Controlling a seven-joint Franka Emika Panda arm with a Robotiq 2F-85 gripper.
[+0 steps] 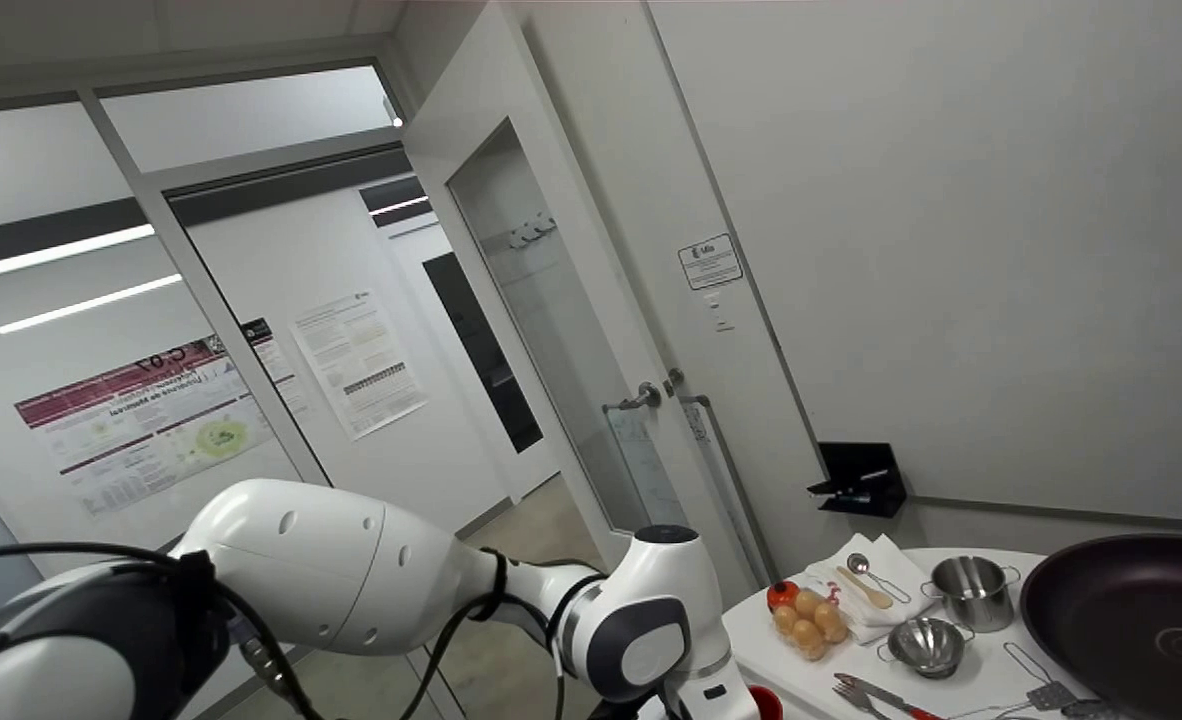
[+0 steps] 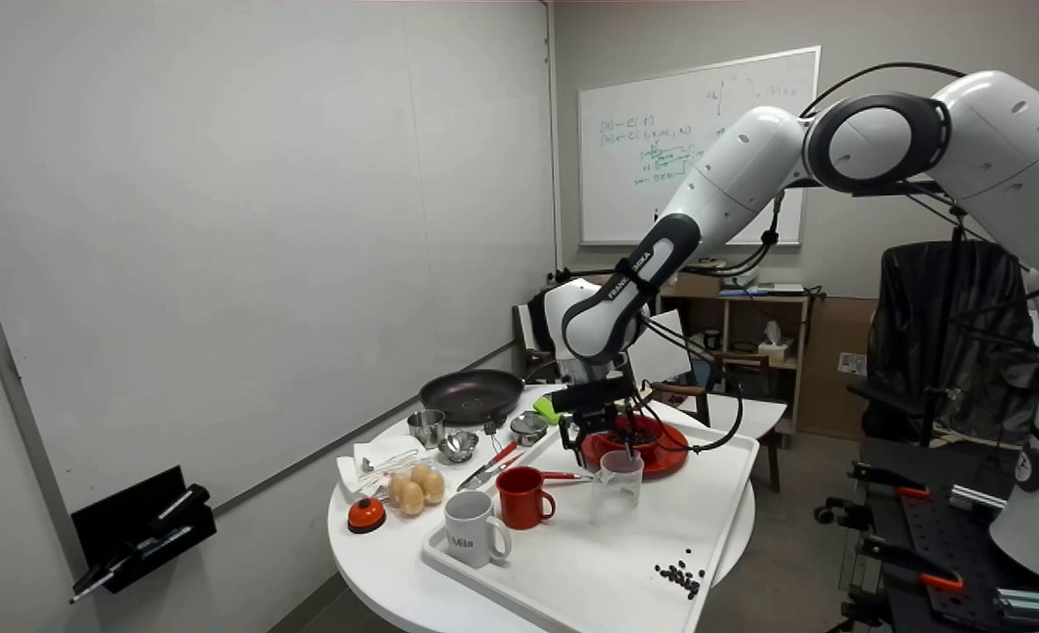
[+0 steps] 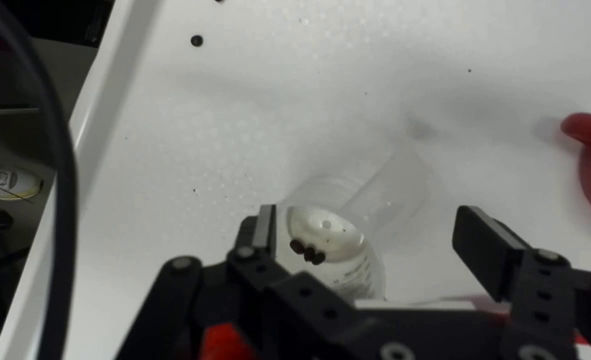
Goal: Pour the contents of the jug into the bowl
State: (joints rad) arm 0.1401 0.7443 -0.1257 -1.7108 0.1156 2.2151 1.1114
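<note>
- Standing upright on the white tray, about midway along its length in an exterior view, is the clear jug; its handle points toward the tray's left edge.
- Three dark beans lie low inside the jug in the wrist view, and blurred print shows on its wall.
- Spread wide and grasping nothing, the gripper is over the jug. The jug's body sits between the fingers, just beside one and well apart from the other; whether the nearer one touches it, I cannot tell.
- Close to the tray's far edge, a red bowl rests on a red plate, with more dark beans inside it.
- Loose beans lie scattered by the tray's right edge, toward the near end.
- At the tray's left corner stands a white mug; just beside it, along the left edge, stands a red mug.
- Off the tray, near the left edge of the tabletop, are a red-and-black bell and a cluster of brown, egg-shaped things.
- Toward the tabletop's far edge are a steel pot and a dark frying pan.
</note>
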